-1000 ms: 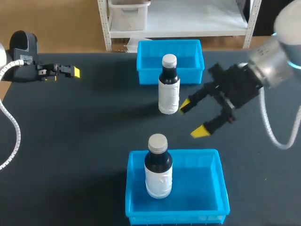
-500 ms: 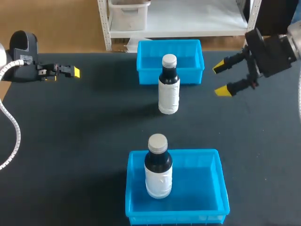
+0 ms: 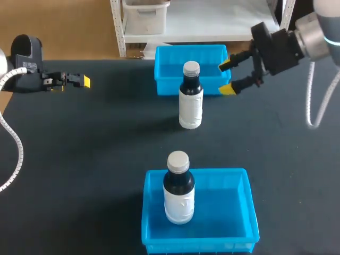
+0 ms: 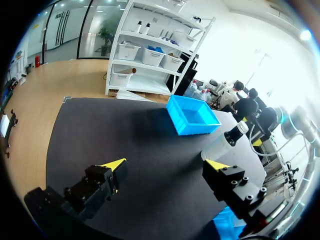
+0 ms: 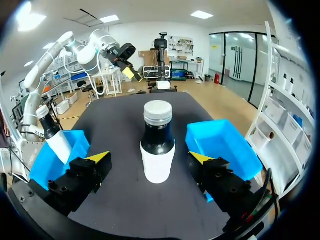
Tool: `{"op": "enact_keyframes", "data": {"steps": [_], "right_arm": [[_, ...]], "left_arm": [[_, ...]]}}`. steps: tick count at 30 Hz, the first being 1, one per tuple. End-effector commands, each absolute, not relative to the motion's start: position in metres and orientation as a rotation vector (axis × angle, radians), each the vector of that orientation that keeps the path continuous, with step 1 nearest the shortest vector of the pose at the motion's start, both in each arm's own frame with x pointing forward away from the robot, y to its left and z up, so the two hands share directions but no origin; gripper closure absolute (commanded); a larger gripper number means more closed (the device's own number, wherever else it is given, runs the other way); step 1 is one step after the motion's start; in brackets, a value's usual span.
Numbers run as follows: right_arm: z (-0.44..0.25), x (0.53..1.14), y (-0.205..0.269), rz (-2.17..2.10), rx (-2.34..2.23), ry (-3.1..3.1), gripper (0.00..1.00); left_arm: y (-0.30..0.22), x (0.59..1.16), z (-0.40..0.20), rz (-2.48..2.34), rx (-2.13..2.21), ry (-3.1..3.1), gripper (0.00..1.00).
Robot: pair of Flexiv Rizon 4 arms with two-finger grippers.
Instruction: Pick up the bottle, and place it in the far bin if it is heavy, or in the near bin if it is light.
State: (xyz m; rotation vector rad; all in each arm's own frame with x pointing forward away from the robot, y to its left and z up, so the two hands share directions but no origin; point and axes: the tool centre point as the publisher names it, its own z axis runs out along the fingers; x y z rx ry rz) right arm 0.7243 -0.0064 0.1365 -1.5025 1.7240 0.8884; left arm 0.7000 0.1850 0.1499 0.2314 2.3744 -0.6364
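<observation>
Loose bottle: the loose bottle (image 3: 191,98) stood upright on the dark surface (image 3: 90,159), just in front of the far bin (image 3: 159,69). It had a dark neck, pale label and pale cap.
Binned bottle: the binned bottle (image 3: 178,192), a look-alike, stood upright inside the near bin (image 3: 226,208), toward its left side.
Right claw: I saw my right claw (image 3: 226,77) spread wide and holding nothing, by the far bin's right front corner. It was aimed at the loose bottle but apart from it. In its wrist view that bottle sat ahead, in line with the gap between the fingers.
Left claw: my left claw (image 3: 82,81) was wide open and empty at the surface's far left, well apart from both bottles.
</observation>
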Motion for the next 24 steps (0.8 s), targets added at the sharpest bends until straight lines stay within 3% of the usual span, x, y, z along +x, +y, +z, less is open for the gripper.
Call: {"op": "enact_keyframes", "data": {"steps": [1,24], "right_arm": [[0.128,0.740,0.014,0.925,-1.527,1.713,0.00],[0.120,0.742,0.062,0.989,-1.552,1.671,0.00]], "left_arm": [[0.185,0.700,0.150,-0.636,0.231,2.374,0.00],[0.185,0.700,0.150,-0.636,0.231,2.374,0.00]]}}
